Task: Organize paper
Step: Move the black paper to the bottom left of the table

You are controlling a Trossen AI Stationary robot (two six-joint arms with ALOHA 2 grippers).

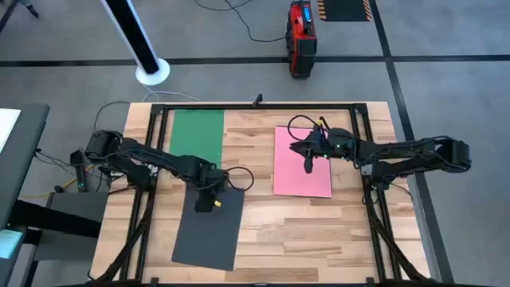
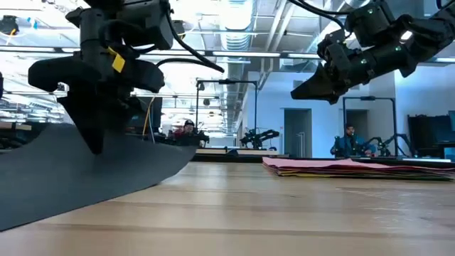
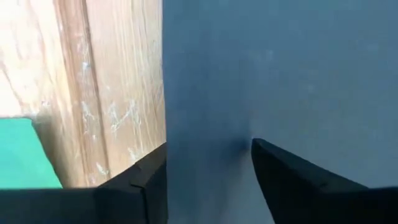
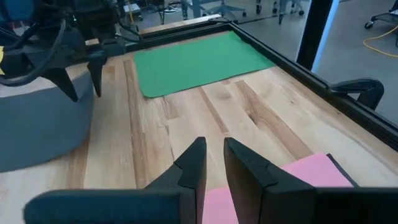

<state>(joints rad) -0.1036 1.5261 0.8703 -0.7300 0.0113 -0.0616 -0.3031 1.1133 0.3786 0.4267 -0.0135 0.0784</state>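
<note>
red case (image 1: 300, 37) on floor | white pole base (image 1: 151, 72) | black mat (image 1: 344, 9)

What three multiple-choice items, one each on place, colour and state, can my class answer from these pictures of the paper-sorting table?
1. Where does the green sheet lie?
A. at the table's far edge, on the left arm's side
B. under the pink sheet
C. off the table

2. What colour is the sheet under the left gripper?
A. yellow
B. dark grey
C. white

3. How does the right gripper stand?
A. gripping the green sheet
B. above the pink sheet, holding nothing
C. resting on the floor

Key: 1 A, the high view shows it there; 2 B, the dark grey sheet; 3 B, the low view shows it raised.
</note>
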